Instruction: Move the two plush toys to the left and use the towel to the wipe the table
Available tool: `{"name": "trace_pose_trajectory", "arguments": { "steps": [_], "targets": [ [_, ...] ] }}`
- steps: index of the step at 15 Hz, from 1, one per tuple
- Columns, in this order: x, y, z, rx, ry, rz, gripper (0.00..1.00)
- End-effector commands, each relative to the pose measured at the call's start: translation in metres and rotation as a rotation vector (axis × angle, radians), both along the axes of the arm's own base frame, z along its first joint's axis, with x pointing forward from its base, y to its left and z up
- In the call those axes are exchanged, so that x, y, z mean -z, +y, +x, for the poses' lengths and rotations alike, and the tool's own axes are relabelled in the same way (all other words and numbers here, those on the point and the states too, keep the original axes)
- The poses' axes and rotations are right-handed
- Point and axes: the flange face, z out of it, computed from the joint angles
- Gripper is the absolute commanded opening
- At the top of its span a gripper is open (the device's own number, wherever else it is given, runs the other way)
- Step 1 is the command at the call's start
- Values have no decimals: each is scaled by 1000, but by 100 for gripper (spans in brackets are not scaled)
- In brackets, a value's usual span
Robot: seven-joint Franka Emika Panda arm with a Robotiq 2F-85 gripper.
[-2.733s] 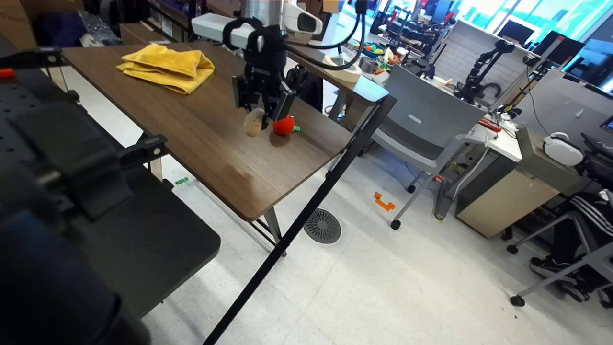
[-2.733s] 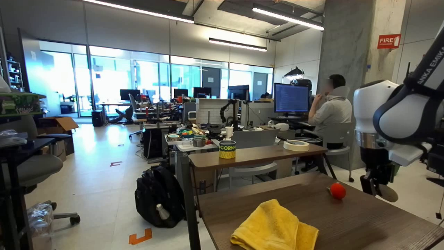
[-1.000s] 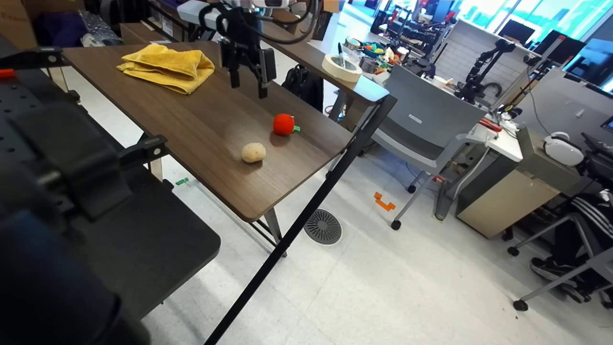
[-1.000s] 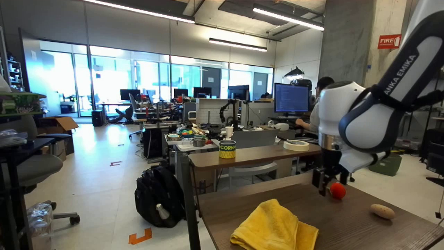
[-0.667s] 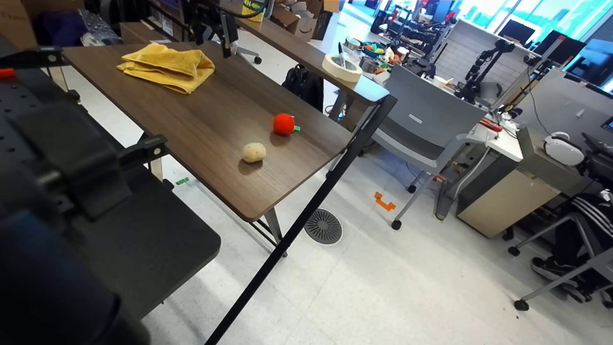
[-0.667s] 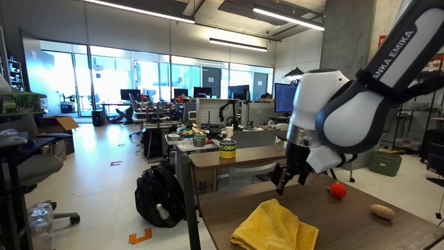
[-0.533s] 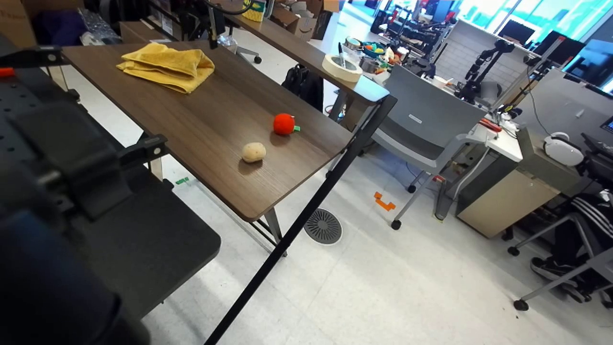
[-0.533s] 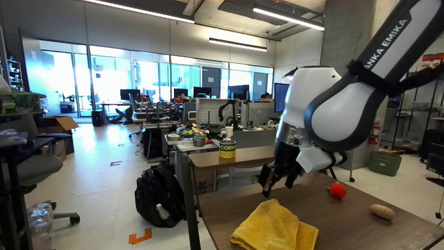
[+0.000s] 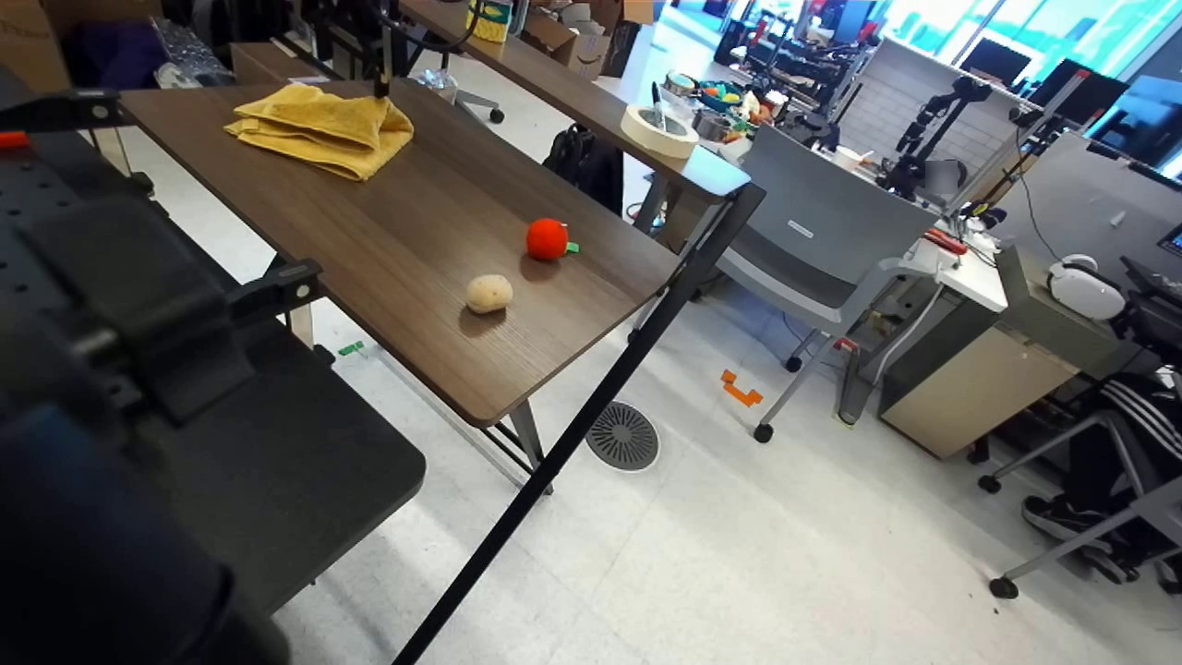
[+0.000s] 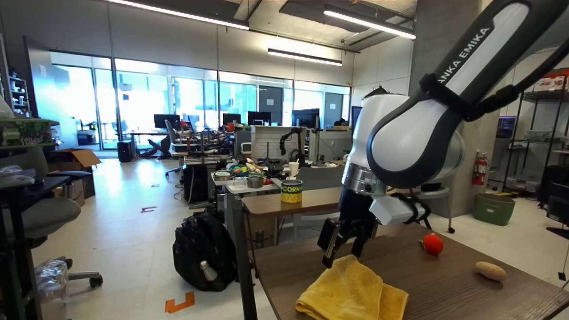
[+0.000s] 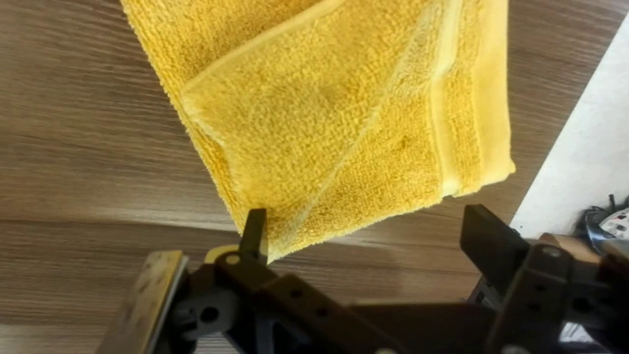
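1. On the left in an exterior view, we see a black fabric backpack (image 10: pixel 205 249) standing on the pale floor (image 10: pixel 129 231), a silver bottle (image 10: pixel 207 270) at its side.
2. Right of it, we find a yellow, dark-banded cylindrical can (image 10: pixel 291 192) marked "CORN", set on a narrow brown wooden shelf (image 10: pixel 262 205).
3. Next comes the folded yellow terry-cloth towel (image 10: pixel 351 291), lying on the dark brown wood-grain surface (image 10: pixel 444 293).
4. At the towel's edge, we see the black two-fingered claw (image 10: pixel 343 257) pointing down. Our wrist view shows its fingers (image 11: pixel 255 231) spread wide, one of them overlapping a corner of the towel; we cannot tell whether they touch.
5. From the claw, we follow the white-and-black jointed arm (image 10: pixel 406 138) up to the right.
6. Farther right, we have a bright red round plush toy (image 10: pixel 432 244) resting on the surface, well apart from the towel; in an exterior view we also make out its green tip (image 9: pixel 572 247).
7. Near it, but apart, we see a beige oval plush toy (image 10: pixel 490 271), lying on the surface too.
8. Rightmost of these, we spot a green plastic bin (image 10: pixel 493 210) on the floor.
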Motion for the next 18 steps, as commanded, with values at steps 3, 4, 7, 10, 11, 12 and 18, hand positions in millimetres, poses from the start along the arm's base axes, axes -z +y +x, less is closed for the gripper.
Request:
{"name": "trace_pose_trajectory", "arguments": {
  "steps": [3,4,7,10,11,12,18],
  "targets": [
    [16,-15,-13,-13,82,-56,100],
    [24,-17,-17,-18,112,-65,100],
    [53,-11,-38,-75,181,-72,100],
    [75,-4,-54,-132,202,-103,100],
    [80,-6,-53,-133,199,-113,100],
    [78,-10,-48,-119,181,-119,100],
    [68,-121,-4,158,86,-189,100]
  ]
}}
